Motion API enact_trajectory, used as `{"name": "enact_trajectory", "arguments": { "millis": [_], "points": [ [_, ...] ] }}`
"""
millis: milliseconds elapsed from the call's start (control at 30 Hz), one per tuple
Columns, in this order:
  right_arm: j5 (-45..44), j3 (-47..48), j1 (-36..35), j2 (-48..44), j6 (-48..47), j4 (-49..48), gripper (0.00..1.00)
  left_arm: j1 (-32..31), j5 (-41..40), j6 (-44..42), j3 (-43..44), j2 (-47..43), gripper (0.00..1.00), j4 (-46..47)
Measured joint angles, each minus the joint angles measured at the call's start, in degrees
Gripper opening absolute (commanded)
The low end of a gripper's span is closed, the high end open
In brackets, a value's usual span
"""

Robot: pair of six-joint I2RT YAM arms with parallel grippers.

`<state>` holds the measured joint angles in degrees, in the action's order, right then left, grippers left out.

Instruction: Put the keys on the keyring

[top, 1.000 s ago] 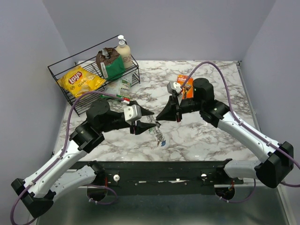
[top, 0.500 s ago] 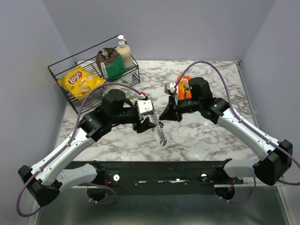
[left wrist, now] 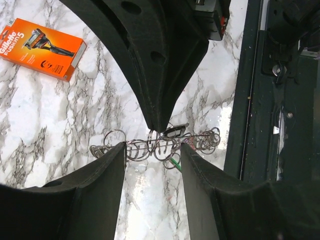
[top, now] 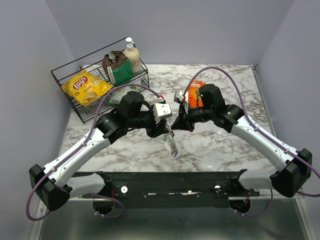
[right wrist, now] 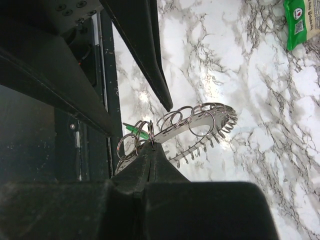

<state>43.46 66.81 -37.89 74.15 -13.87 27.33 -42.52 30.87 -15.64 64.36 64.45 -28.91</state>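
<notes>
Right now the keyring (right wrist: 192, 125) is held up over the marble table (top: 220, 145), between the two arms near the middle of the tabletop. It is a bunch of small split rings strung along a toothed silvery strip, and I cannot tell whether its low end touches the marble. The right gripper (right wrist: 150, 146) has its fingers pressed together on one of those rings and carries the whole bunch. A green key (right wrist: 134, 129) shows among the rings close to the right gripper's fingertips. Whether it is threaded on or only lying against them I cannot tell, and a blue key shows at the low end of the bunch. The left gripper (left wrist: 152, 146) has its fingers spread, one on each side of the bunch, not pinching it. I'd judge the task midway at best: more than one key hangs with the bunch, but I cannot tell how many are threaded on. Farther off are a Gillette Fusion5 razor box (left wrist: 42, 42) and a wire basket (top: 62, 77) holding a Lay's bag (top: 86, 86)
</notes>
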Motion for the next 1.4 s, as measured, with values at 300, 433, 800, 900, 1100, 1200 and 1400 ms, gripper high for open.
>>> {"name": "enact_trajectory", "arguments": {
  "millis": [300, 433, 800, 900, 1100, 1200, 1400],
  "points": [
    [-0.4, -0.2, 0.0, -1.0, -0.2, 0.0, 0.0, 0.0, 0.7, 0.0, 0.0, 1.3, 0.36, 3.0],
    [-0.4, -0.3, 0.0, -1.0, -0.2, -0.1, 0.0, 0.0, 1.0, 0.0, 0.0, 1.7, 0.32, 4.1],
    [-0.7, -1.0, 0.0, -1.9, -0.2, -0.2, 0.0, 0.0, 2.3, 0.0, 0.0, 3.8, 0.15, 3.9],
    [-0.8, -1.1, 0.0, -1.9, -0.2, -0.3, 0.0, 0.0, 2.8, 0.0, 0.0, 3.8, 0.0, 3.7],
    [-1.1, -1.3, 0.0, -1.9, -0.2, -0.3, 0.01, 0.0, 3.4, 0.0, 0.0, 4.1, 0.0, 3.5],
    [-1.3, -1.4, 0.0, -1.9, -0.1, -0.3, 0.03, 0.0, 3.4, 0.0, -0.1, 4.1, 0.0, 3.7],
    [-2.0, -2.2, 0.0, -2.3, 0.7, -1.2, 0.29, 0.0, 3.4, 2.5, -4.0, 2.7, 0.0, 8.4]
  ]
}}
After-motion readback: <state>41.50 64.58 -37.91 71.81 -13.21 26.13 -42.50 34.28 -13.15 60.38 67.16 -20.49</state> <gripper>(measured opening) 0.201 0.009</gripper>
